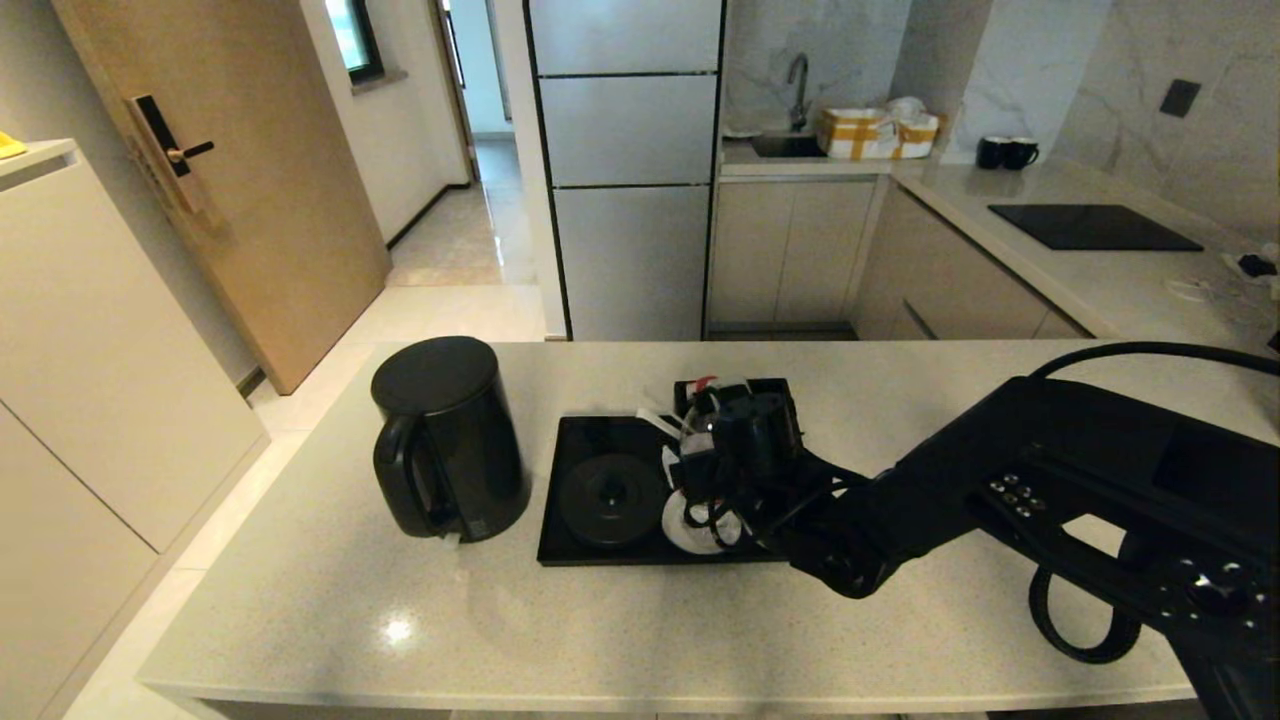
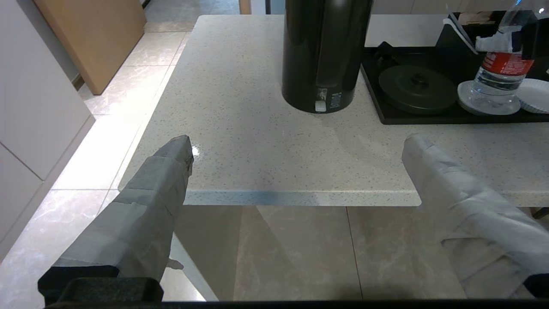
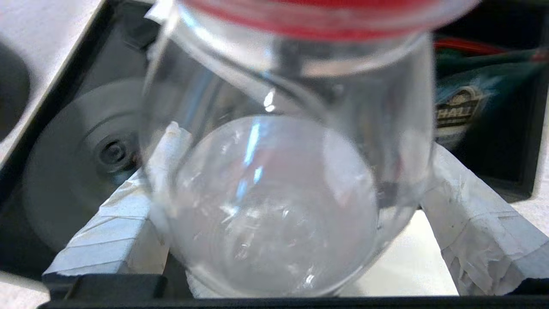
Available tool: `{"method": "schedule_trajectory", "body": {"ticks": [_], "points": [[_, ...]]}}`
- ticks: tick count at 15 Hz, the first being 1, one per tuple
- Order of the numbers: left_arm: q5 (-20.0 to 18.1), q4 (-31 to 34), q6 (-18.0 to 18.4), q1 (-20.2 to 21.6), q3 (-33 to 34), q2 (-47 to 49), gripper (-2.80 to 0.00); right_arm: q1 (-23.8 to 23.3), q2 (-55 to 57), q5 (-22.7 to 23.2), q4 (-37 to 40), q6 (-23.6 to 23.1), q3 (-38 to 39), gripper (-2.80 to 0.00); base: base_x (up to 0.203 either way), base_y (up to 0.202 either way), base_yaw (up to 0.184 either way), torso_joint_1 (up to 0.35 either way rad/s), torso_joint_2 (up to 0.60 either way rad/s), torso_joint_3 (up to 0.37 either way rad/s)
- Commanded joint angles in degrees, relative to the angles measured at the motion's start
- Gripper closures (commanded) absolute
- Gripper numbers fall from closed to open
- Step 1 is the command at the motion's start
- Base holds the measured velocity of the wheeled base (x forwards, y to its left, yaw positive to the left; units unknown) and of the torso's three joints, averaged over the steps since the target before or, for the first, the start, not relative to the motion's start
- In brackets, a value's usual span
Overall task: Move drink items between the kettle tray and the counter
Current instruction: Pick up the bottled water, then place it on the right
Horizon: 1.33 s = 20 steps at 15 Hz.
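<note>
Head view: right claw (image 1: 700, 470) reaches over the kettle tray (image 1: 590, 440), just right of the round kettle base (image 1: 610, 497), w/ one water bottle (image 1: 698, 425) standing between its fingers. Right wrist view: padded fingers (image 3: 472, 214) spread to full width on either side of the clear bottle body (image 3: 279, 171); nothing gripped yet, though one pad looks close to or touching the wall, cannot tell which. Bottle stands on a white saucer (image 2: 467, 96) on the tray, right of the kettle base (left wrist view). Left claw (image 2: 296, 171) is held above tabletop height at the front (image 1: 400, 600) edge, well in front of the kettle (image 1: 445, 440), fingers wide apart, empty. Risks: thin, light bottle could tip if one finger meets it first on closing; saucer underneath may slide or lift w/ it; arm passing near the compartment box (image 1: 770, 385) behind could snag. Hidden: head view has arm and claw covering most of the bottle; bottle cap cut off in both wrist views; second bottle not made out anywhere; packets in the box blurred, unreadable.
</note>
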State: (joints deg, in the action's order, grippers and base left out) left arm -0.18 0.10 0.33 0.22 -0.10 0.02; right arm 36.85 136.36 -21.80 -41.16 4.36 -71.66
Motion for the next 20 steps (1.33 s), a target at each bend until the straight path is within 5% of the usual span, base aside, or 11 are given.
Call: {"method": "schedule_trajectory", "body": {"ticks": [1, 3, 4, 12, 20], "points": [[0.01, -0.01, 0.02, 0.04, 0.01, -0.02, -2.8, -0.11, 0.35, -0.09, -0.17, 0.03, 0.14, -2.8, 0.0, 0.0, 0.0, 0.0, 0.0, 0.0], [0.01, -0.01, 0.11, 0.04, 0.01, -0.02, -2.8, -0.11, -0.38, -0.23, -0.24, 0.12, 1.06, -2.8, 0.0, 0.0, 0.0, 0.0, 0.0, 0.0], [0.01, -0.01, 0.02, 0.04, 0.01, -0.02, -2.8, -0.11, -0.8, -0.26, -0.24, 0.12, 1.26, 0.0, 0.0, 0.0, 0.0, 0.0, 0.0, 0.0], [0.01, -0.01, 0.04, 0.04, 0.01, -0.02, -2.8, -0.08, -5.67, -0.08, -1.53, 0.57, 7.57, 0.0, 0.0, 0.0, 0.0, 0.0, 0.0, 0.0], [0.01, -0.01, 0.02, 0.04, 0.01, -0.02, -2.8, -1.5, -27.36, -0.23, 3.85, 0.37, 15.73, 0.0, 0.0, 0.0, 0.0, 0.0, 0.0, 0.0]]}}
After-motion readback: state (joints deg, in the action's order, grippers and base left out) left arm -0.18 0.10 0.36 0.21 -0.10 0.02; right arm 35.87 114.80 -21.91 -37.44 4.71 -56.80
